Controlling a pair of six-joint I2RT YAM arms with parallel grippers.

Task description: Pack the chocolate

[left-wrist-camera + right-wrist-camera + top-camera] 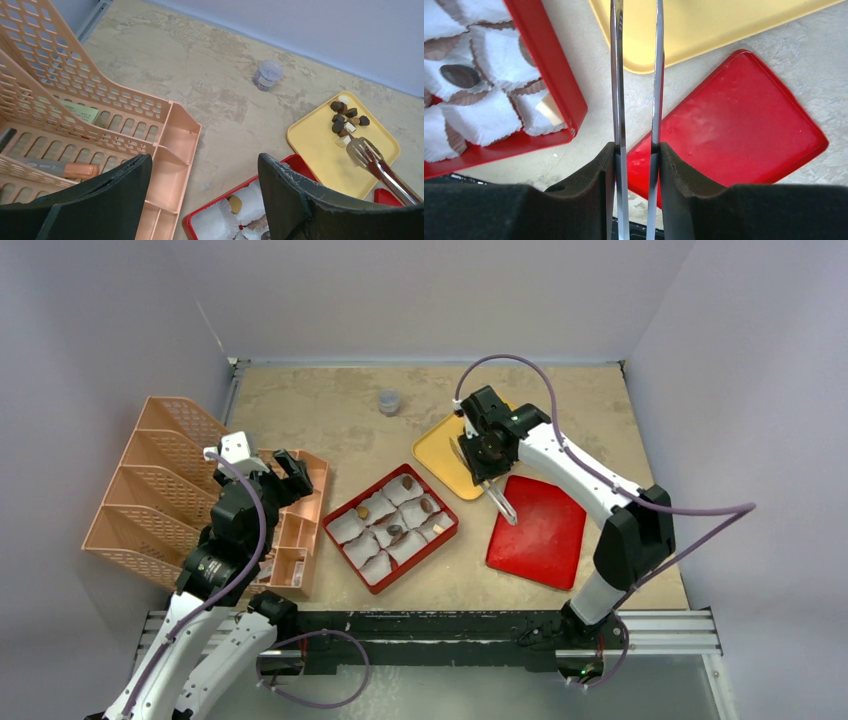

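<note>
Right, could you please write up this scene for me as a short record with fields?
Right gripper: shut on tongs, tips over the yellow tray
Left gripper: open, empty, above the peach organiser
Loose chocolate: small pile on the yellow tray
Red box: paper cups, a few holding chocolate
Red lid: flat on the table, beside the box
Jar: far side of table
</note>
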